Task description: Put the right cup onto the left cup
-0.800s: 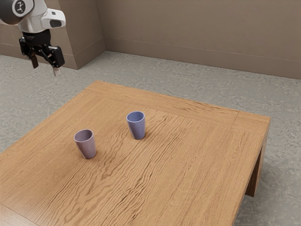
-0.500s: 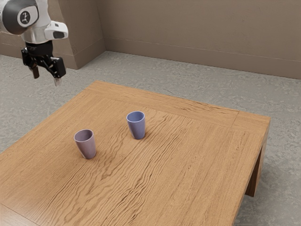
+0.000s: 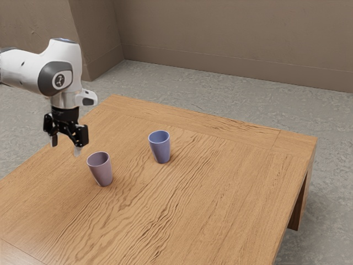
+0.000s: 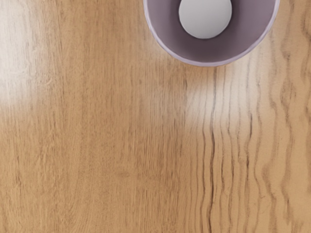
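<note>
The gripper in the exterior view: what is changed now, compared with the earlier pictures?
The open gripper has come down and toward the exterior view's right, nearer the purple cup. Nothing was gripped or released. The purple cup and blue cup stay upright in place.

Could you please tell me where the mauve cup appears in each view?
Exterior view: the mauve cup stands farther to the exterior view's left than the blue cup.
Wrist view: seen from above, its open rim is cut off by the picture's edge.
Shared landmark: the wooden table, whose wavy dark grain runs beside the mauve cup in both.
</note>
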Controlling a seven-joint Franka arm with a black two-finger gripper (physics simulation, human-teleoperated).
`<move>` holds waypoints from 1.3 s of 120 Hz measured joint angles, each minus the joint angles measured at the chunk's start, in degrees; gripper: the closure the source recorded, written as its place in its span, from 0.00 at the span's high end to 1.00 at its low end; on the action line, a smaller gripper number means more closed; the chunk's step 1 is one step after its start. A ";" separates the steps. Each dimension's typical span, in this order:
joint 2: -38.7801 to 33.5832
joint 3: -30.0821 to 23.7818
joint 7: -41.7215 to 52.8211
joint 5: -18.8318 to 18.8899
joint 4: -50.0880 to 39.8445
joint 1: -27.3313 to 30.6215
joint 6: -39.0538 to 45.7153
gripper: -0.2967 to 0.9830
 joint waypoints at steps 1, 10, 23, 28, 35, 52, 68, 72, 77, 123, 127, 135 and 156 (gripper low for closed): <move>0.18 0.00 -0.03 -0.05 -0.05 0.03 0.12 0.77; 1.63 -0.06 -0.27 -0.53 -0.36 0.38 1.58 0.77; 3.92 -0.06 -0.56 -2.30 -0.45 0.64 4.58 0.77; 4.67 -0.06 -0.66 -2.76 -0.45 0.61 5.87 0.77; 5.57 -0.03 -0.77 -3.22 -0.39 0.52 7.79 0.77; 7.34 0.00 -0.91 -3.74 0.12 0.77 12.12 0.77; 8.70 0.12 -0.96 -4.21 0.70 1.59 14.94 0.77; 9.03 0.14 -0.96 -4.33 0.73 1.65 15.41 0.77; 9.46 0.18 -0.97 -4.46 0.78 1.74 15.90 0.77; 14.13 0.26 -0.72 -4.90 0.87 3.00 22.20 0.77; 14.74 0.26 -0.70 -4.91 1.11 3.00 22.64 0.77; 15.77 0.25 -0.67 -5.08 1.49 2.99 23.45 0.77; 16.39 0.26 -0.59 -5.68 1.64 3.01 25.14 0.68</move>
